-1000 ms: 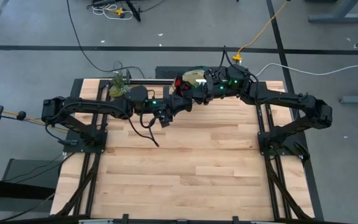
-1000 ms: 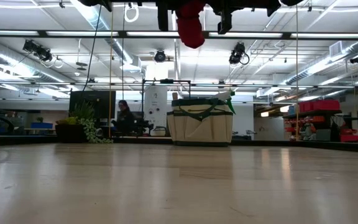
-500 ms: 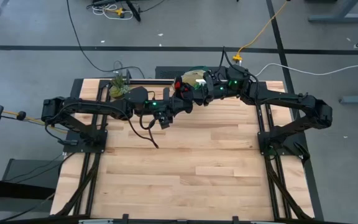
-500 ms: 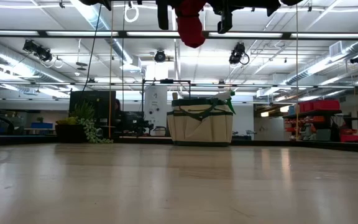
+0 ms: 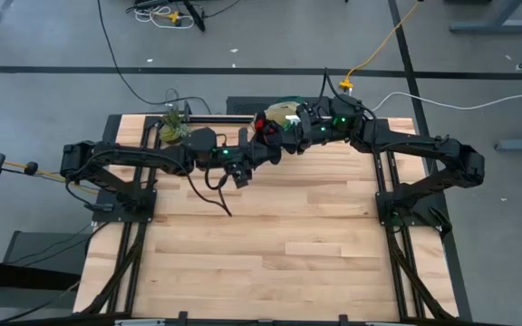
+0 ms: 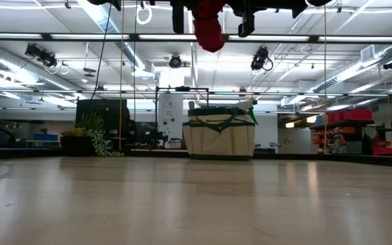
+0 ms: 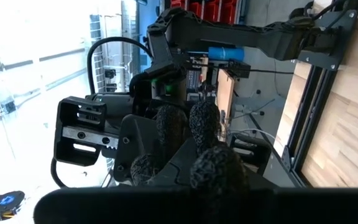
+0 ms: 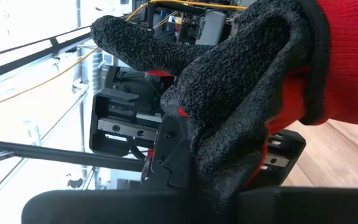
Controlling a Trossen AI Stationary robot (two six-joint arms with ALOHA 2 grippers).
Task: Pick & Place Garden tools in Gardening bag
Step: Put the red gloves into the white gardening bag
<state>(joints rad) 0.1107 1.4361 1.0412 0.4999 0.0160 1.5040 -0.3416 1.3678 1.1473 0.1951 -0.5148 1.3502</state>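
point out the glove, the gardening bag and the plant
glove [image 6: 208, 30], low view, red cuff hanging down
gardening bag [image 6: 219, 138], low view, beige front panel
plant [image 5: 171, 126], high view, green leaves

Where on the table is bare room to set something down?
The whole near wooden table, from the arms forward, is bare. The far edge is crowded: plant, bag, and both grippers, left and right, meeting at the glove.
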